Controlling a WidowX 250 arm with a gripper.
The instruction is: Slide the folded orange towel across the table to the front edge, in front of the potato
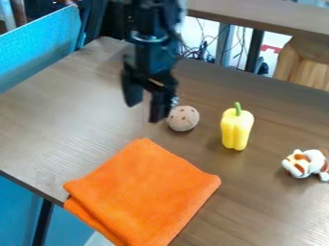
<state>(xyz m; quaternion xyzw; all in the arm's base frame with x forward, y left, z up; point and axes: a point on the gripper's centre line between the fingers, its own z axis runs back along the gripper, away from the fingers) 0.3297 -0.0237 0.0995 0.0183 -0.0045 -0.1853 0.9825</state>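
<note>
The arm's base is out of view, and the end effector (145,106), blurred, hangs with its fingers apart, partly covering the left edge of the potato (183,118). One cloth (145,197), one pepper (236,129) and one toy animal (307,164) share the brown surface (51,129). The potato, pale and dark-spotted, sits between end effector and pepper.

Blurry pincer (145,106), orange cloth (145,192) partly past bottom edge
</note>
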